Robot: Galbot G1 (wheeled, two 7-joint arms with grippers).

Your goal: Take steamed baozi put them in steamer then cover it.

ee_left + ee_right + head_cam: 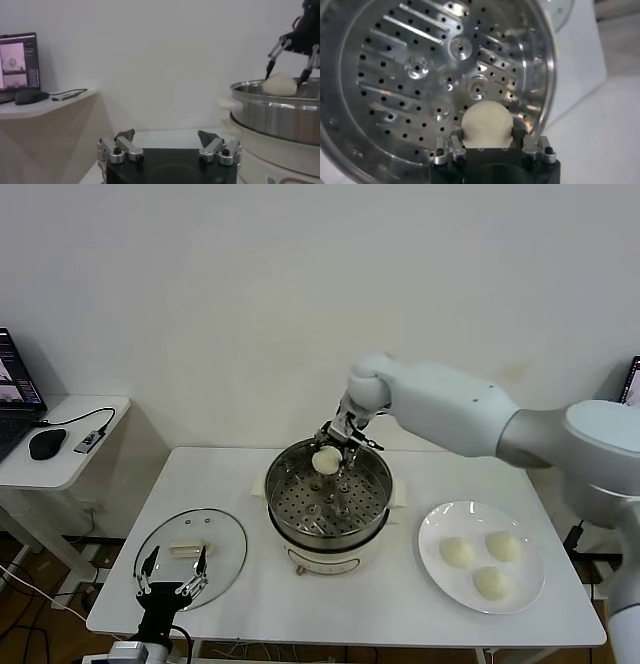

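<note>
Left gripper (169, 143) open, left of steamer (278, 114). Right gripper (290, 59) holds baozi (279, 83) above steamer rim. Laptop (18, 61), mouse (31, 96) on side desk (45, 105).

arms: glossy white shells, grey joint | hands (169, 150): black bodies, silver screwed knuckles

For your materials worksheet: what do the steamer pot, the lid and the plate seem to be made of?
Steamer: polished steel, mirror-shiny, perforated tray, on a cream, probably plastic base. Cover: clear glass, tabletop visible through it, dark rim. Plate: glossy white, ceramic or melamine.
</note>
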